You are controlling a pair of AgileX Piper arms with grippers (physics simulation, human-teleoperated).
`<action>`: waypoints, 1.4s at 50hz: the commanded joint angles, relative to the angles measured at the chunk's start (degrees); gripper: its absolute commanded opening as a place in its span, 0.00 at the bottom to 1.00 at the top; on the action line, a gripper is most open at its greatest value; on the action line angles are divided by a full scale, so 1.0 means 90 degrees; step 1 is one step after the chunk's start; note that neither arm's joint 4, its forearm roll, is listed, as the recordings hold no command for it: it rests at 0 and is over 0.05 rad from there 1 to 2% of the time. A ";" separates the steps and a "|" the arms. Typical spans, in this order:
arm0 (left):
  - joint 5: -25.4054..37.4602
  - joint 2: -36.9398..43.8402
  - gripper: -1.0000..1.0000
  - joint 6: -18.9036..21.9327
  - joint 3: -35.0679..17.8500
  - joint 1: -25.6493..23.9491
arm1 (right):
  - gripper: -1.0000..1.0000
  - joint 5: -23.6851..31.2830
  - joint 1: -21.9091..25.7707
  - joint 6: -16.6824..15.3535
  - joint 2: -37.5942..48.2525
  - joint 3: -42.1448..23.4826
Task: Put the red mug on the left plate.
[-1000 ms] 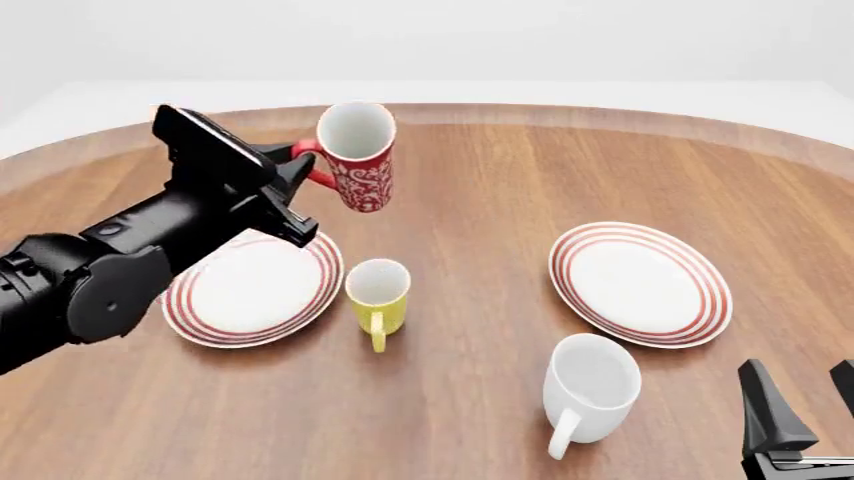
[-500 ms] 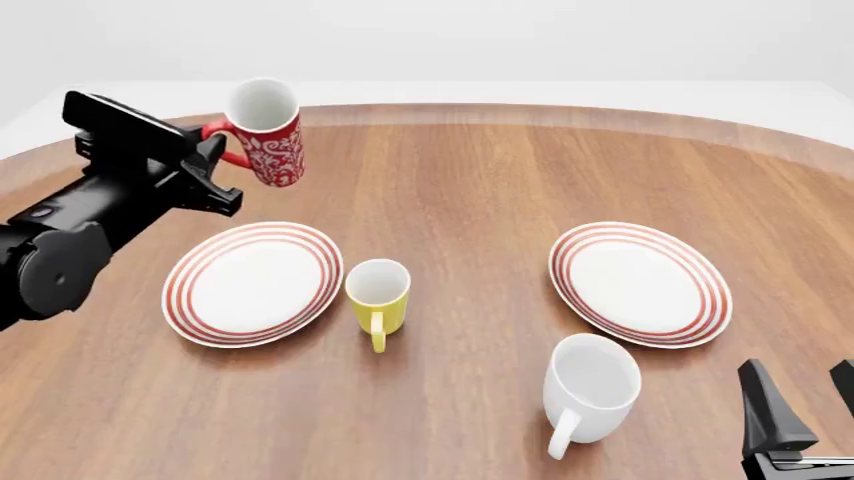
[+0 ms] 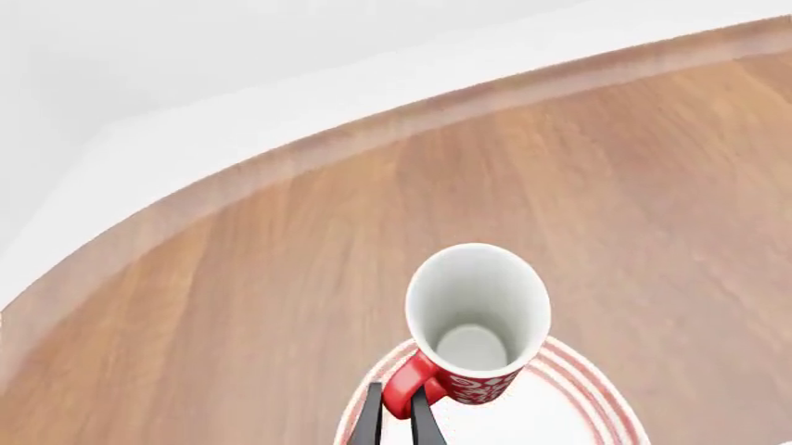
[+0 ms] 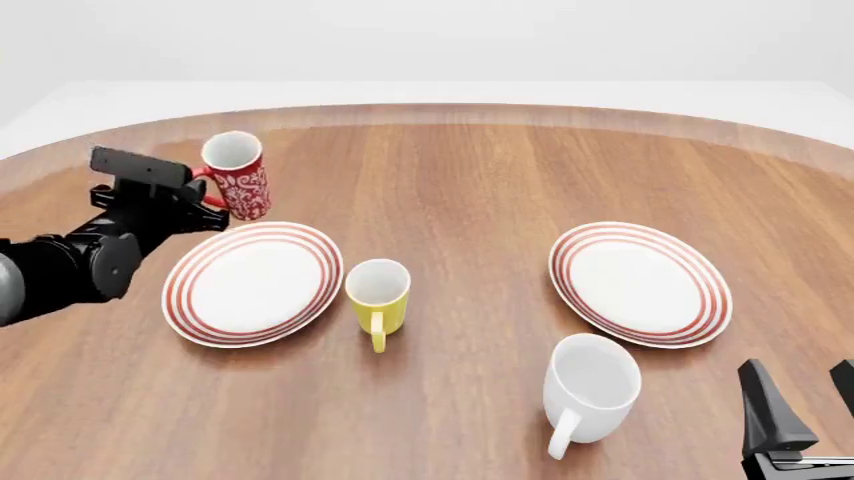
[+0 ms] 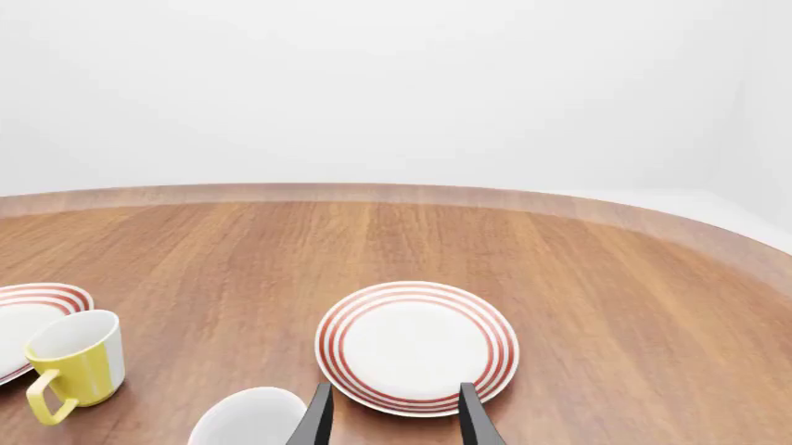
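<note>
no readable text, labels or numbers

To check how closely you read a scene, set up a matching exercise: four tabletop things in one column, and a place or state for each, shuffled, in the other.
Things:
1. red mug
2. yellow mug
3. white mug
4. left plate

States:
A. nothing on it
B. held by its handle in the left gripper
C. just right of the left plate
D. in front of the right plate

Pairs: 1-B, 2-C, 3-D, 4-A
</note>
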 commanded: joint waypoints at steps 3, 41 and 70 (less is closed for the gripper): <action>-0.0594 0.0999 0.00 -0.0362 0.0058 0.0253 | 1.00 -0.0029 0.0008 -0.0003 0.0012 0.0017; -0.1489 0.1830 0.00 -0.0742 0.0663 0.0086 | 1.00 -0.0029 0.0010 -0.0003 0.0012 0.0017; -0.1336 -0.1305 1.00 -0.1019 0.3322 -0.0426 | 1.00 -0.0028 0.0010 -0.0002 0.0013 0.0017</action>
